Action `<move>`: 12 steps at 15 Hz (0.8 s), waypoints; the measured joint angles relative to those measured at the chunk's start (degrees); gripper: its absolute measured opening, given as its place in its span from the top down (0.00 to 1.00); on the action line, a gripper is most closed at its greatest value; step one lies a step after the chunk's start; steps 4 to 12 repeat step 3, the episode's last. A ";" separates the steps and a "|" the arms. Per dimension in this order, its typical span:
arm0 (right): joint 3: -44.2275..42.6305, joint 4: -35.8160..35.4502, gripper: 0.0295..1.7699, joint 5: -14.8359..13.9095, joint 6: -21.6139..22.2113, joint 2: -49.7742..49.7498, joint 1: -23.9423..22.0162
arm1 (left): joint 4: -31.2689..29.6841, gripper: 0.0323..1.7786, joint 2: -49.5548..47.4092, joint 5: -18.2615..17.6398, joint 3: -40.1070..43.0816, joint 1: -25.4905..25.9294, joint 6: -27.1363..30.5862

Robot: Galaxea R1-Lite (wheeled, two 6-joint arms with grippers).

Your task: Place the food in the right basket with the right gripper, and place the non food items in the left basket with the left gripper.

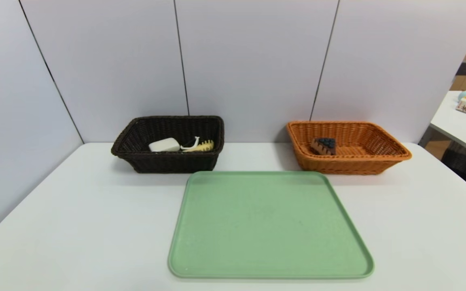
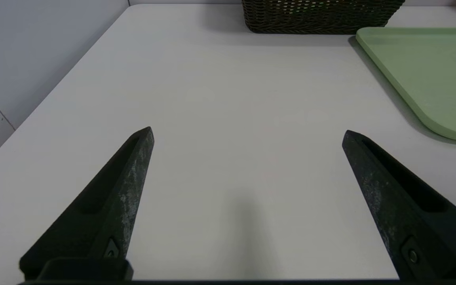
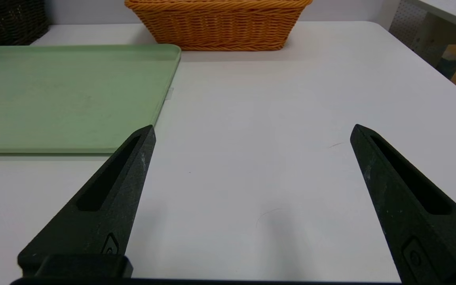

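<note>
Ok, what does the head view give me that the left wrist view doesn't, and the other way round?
Head view only: the orange basket holding a cake slice, and the dark basket's contents, a white block and a comb.
Left wrist view only: the left gripper, jaws wide open and empty, over the bare table.
Both: the dark basket, green tray and table.

Dark brown weave left, orange weave right!
Pale green tray [image 1: 269, 226] on the white table [image 1: 75, 226]; dark brown basket [image 1: 168, 161], orange basket [image 1: 350, 163], black pincers.
</note>
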 joint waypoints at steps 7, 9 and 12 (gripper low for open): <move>0.00 -0.02 0.04 0.00 -0.01 0.00 -0.02 | -0.35 0.05 0.00 0.02 0.00 -0.02 0.68; 0.00 -0.02 0.04 0.00 -0.01 0.00 -0.02 | -0.35 0.05 0.00 0.02 0.00 -0.02 0.68; 0.00 -0.02 0.04 0.00 -0.01 0.00 -0.02 | -0.35 0.05 0.00 0.02 0.00 -0.02 0.68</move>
